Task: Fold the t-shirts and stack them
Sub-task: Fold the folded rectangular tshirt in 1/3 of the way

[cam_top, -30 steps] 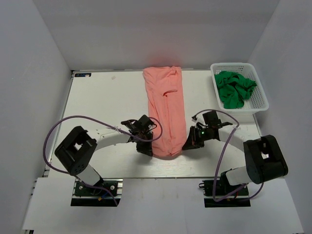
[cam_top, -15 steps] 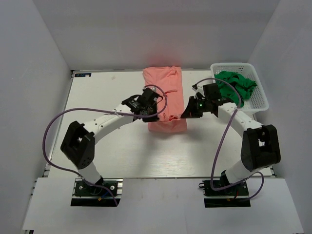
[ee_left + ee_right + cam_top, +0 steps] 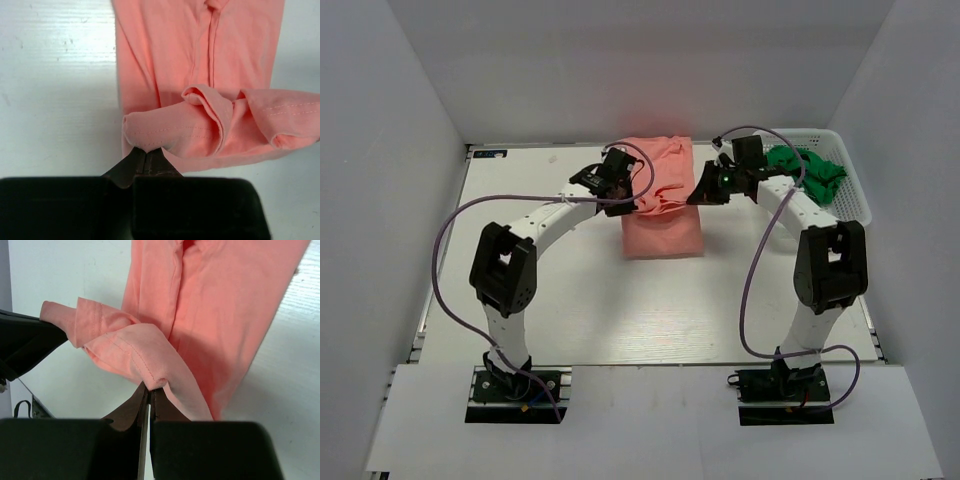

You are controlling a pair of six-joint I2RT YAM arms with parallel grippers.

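pink shirt: mid-fold, hem over far half
left hand, right hand: both pinching hem
green shirt: in basket, unfolded

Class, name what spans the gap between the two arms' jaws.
The lifted hem of the salmon-pink shirt, pinched at both ends; the top external view shows it.

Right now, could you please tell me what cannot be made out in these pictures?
- Top view: the left gripper and right gripper hide the corners of the pink shirt that they pinch. The doubled-over layer covers the cloth beneath.
- Top view: the right arm crosses the shirt-side edge of the basket and part of the crumpled green garment, so its shape cannot be told.
- Wrist views: each gripper's black body blocks the bottom of the picture, and the basket is out of frame.
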